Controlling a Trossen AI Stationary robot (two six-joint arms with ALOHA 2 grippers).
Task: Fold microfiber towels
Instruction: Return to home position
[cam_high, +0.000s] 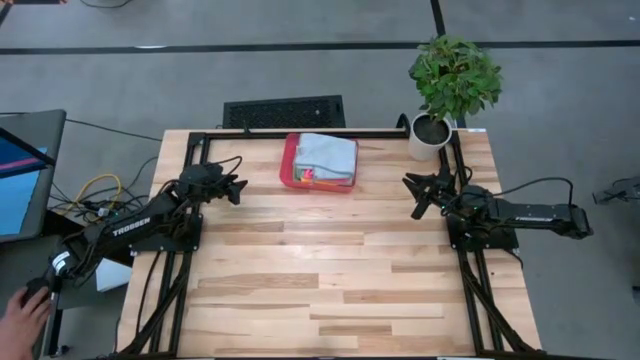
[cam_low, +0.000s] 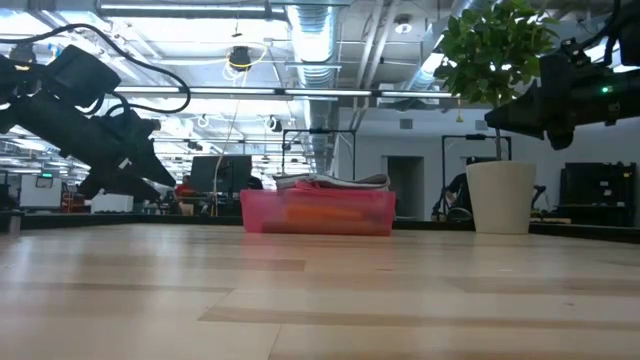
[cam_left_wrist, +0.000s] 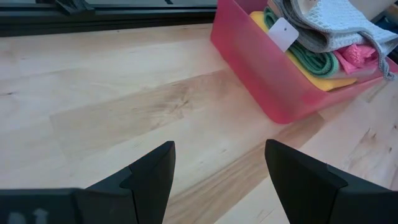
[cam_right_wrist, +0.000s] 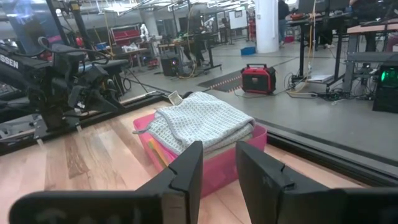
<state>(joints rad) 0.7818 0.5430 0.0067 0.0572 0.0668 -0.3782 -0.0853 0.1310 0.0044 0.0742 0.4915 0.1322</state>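
Towels (cam_high: 325, 155): stacked folded in the red tray (cam_high: 288, 165), grey on top, at the table's far middle.
Left gripper (cam_high: 240, 190): held left of the tray, jaws spread, nothing gripped.
Right gripper (cam_high: 412, 196): held right of it, jaws narrowly parted, empty.
Risk: the loose top fold may be spilled over the rim; the plant pot (cam_high: 428, 135) may be clipped.
Writing: "TROSSEN" is read on the left arm (cam_high: 130, 228).

Soft microfiber towels (cam_high: 327, 153) lie stacked in a rigid red tray (cam_high: 287, 166), far centre on the wooden table (cam_high: 330, 290), left of a potted plant (cam_high: 432, 135).
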